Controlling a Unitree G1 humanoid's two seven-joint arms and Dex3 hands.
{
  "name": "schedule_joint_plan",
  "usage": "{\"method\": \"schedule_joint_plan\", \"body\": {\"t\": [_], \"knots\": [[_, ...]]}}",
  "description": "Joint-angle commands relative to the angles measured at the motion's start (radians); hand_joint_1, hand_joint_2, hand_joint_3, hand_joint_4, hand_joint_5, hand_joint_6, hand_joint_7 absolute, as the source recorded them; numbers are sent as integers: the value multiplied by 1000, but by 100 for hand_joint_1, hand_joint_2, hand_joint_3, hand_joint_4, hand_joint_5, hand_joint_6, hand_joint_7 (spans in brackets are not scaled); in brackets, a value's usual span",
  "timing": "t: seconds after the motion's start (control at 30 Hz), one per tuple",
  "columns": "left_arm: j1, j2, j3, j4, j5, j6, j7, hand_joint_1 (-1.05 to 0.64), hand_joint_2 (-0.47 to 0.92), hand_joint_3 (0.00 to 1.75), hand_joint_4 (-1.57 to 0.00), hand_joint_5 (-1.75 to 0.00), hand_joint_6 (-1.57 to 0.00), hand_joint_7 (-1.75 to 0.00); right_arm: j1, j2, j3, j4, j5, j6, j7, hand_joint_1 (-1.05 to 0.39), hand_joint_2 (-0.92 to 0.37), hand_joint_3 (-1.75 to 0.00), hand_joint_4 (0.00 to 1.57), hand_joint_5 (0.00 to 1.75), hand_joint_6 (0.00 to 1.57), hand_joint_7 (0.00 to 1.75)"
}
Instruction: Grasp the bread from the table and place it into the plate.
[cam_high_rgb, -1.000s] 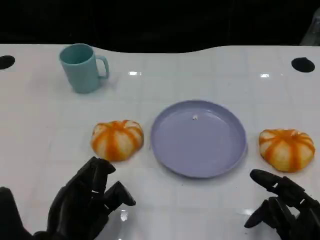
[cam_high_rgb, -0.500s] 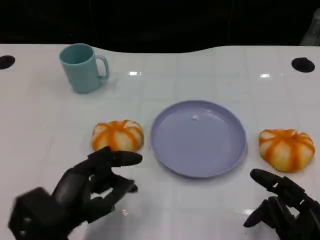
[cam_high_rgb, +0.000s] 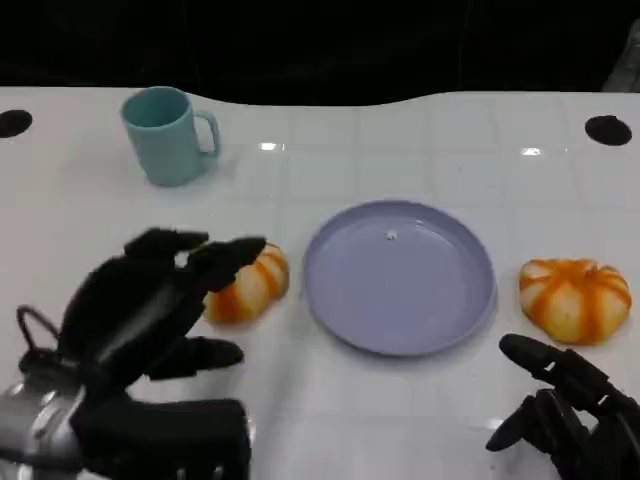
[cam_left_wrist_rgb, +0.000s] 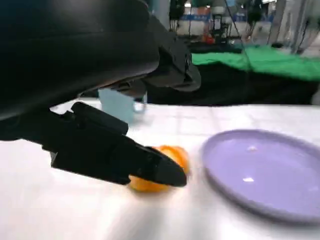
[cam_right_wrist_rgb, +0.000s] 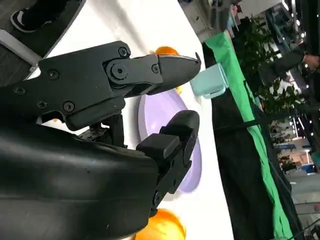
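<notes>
Two orange-striped round breads lie on the white table, either side of a lavender plate (cam_high_rgb: 400, 290). The left bread (cam_high_rgb: 248, 286) is partly covered by the fingertips of my left hand (cam_high_rgb: 150, 305), which hangs above its near-left side with fingers spread and nothing in them. In the left wrist view, that bread (cam_left_wrist_rgb: 172, 154) peeks out past a black finger (cam_left_wrist_rgb: 115, 155), with the plate (cam_left_wrist_rgb: 265, 170) beside it. The right bread (cam_high_rgb: 574, 298) lies just beyond my right hand (cam_high_rgb: 565, 410), whose fingers are apart and empty. The right wrist view shows this bread (cam_right_wrist_rgb: 162, 227) and the plate (cam_right_wrist_rgb: 151, 116).
A teal mug (cam_high_rgb: 165, 135) stands at the back left, well behind the left bread. Two black holes (cam_high_rgb: 606, 129) mark the table's far corners. The plate holds a tiny white crumb (cam_high_rgb: 390, 236). The table's far edge meets a dark background.
My left hand has reached forward from the table's near edge to the left bread, its fingers now over it. The right hand and both breads have not moved.
</notes>
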Motion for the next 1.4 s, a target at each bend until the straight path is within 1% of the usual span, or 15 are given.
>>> {"method": "schedule_joint_plan", "body": {"t": [0.03, 0.13, 0.27, 0.33, 0.47, 0.6, 0.8, 1.03, 1.1, 1.2, 1.23, 1.3, 1.33, 1.37, 1.4], "knots": [[-84, 24, -64, 27, 92, 89, -56, -60, 85, 0, -1, -28, -22, 0, 3, -15, -8, 1, 3, -5, 6, -76, -92, -28, 59, 148, 91, 45], [-101, 30, -85, 34, 98, 115, -67, -59, 84, 0, 0, -28, -21, 0, 1, -14, -9, 4, 0, -11, 9, -76, -92, -28, 59, 149, 91, 45], [-215, 18, -148, 162, 121, 153, -106, -50, 80, 0, -3, -28, -22, 0, -1, -16, -10, 12, 6, -18, 28, -76, -92, -28, 57, 148, 89, 44], [-271, -2, -179, 254, 131, 180, -101, -48, 81, 0, -6, -22, -21, 0, -1, -15, -11, 11, 5, -15, 28, -76, -92, -29, 57, 149, 89, 44], [-347, -28, -227, 401, 133, 212, -52, -48, 79, 0, -11, -19, -22, -1, -1, -14, -13, 9, 2, -11, 22, -75, -92, -29, 57, 149, 90, 45], [-478, -78, -281, 685, 114, 230, -23, -50, 80, 0, -12, -16, -21, 0, 3, -11, -14, 6, 9, -10, 28, -76, -92, -29, 57, 148, 89, 45], [-599, -129, -331, 963, 70, 190, 76, -53, 79, 0, -18, -14, -24, -1, 8, -9, -13, 1, 0, -13, 24, -75, -92, -29, 58, 148, 89, 45], [-686, -178, -372, 1170, 17, 148, 127, -51, 79, 0, -22, -11, -28, -1, 12, -10, -13, -6, 3, -7, 24, -75, -92, -29, 58, 145, 90, 45], [-698, -188, -371, 1215, -10, 125, 141, -31, 81, 0, -30, -10, -32, -2, 13, -11, -10, -7, 0, -9, 25, -75, -92, -30, 58, 144, 89, 45], [-709, -192, -367, 1256, -42, 98, 180, -26, 82, 0, -34, -8, -34, -1, 15, -10, -10, -8, 3, -10, 29, -75, -92, -30, 58, 143, 89, 45], [-711, -192, -361, 1270, -55, 86, 203, -26, 88, 9, -67, -24, -66, -10, 16, -9, -10, -8, 6, -11, 31, -75, -92, -30, 59, 140, 88, 45], [-712, -192, -349, 1288, -83, 65, 253, -27, 91, 14, -84, -32, -83, -13, 19, -7, -10, -8, 7, -14, 33, -74, -92, -30, 60, 138, 88, 45], [-711, -192, -344, 1293, -93, 58, 274, -28, 91, 7, -84, -94, -99, -32, 21, -7, -10, -8, 7, -15, 32, -74, -92, -30, 60, 138, 88, 45], [-711, -192, -342, 1298, -102, 52, 290, -29, 91, 3, -80, -122, -100, -46, 23, -6, -10, -8, 6, -16, 32, -75, -92, -30, 60, 137, 88, 45], [-712, -192, -343, 1303, -108, 48, 300, -29, 91, 1, -77, -139, -100, -58, 23, -6, -10, -8, 6, -17, 32, -75, -92, -30, 60, 137, 88, 45]]}}
